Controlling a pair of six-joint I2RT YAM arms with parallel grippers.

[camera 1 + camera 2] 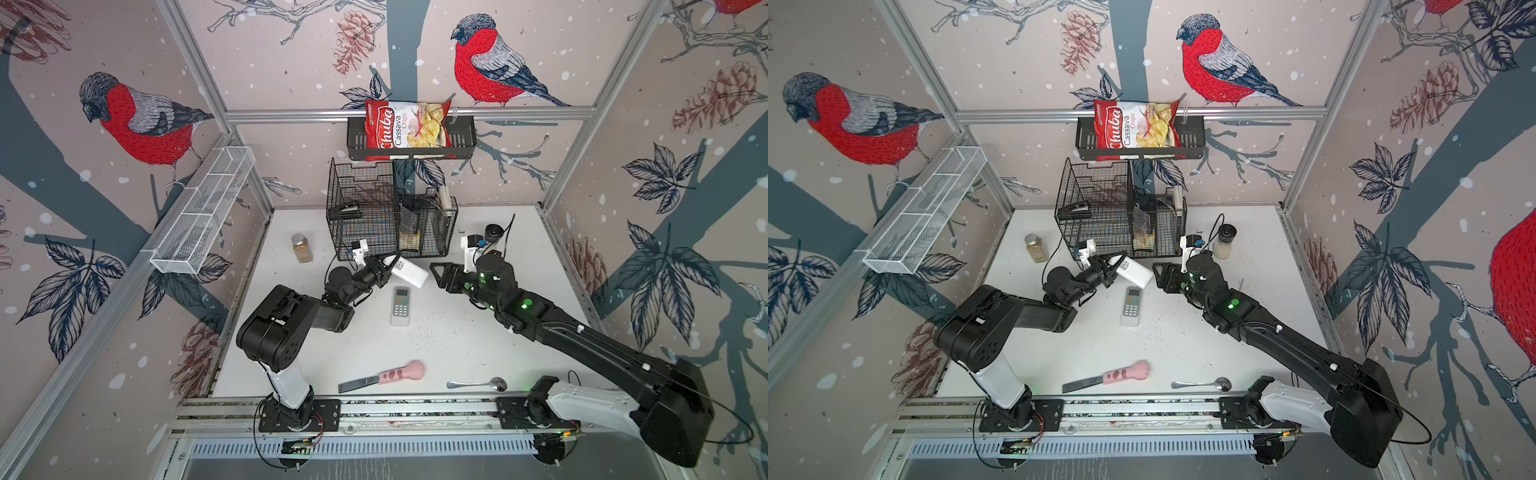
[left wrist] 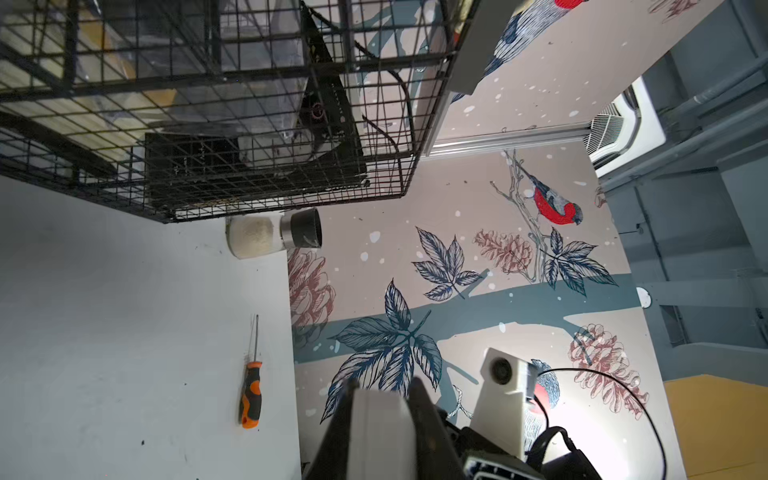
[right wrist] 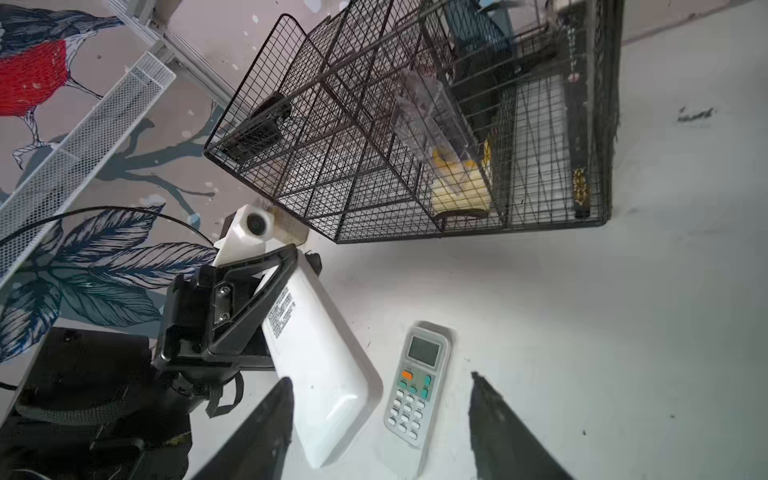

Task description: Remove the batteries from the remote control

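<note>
My left gripper is shut on one end of a white remote control, which it holds above the table with its labelled back showing. In the left wrist view the remote's edge sits tight between the two jaws. My right gripper is open just right of the remote's free end; in the right wrist view that end lies beside one fingertip, not touching it. A second remote lies on the table, buttons up. The batteries are hidden.
A black wire basket stands right behind the grippers. A spice jar is to the left, a shaker to the right. An orange-and-black screwdriver lies near the right wall. A pink-handled knife and a spoon lie near the front rail.
</note>
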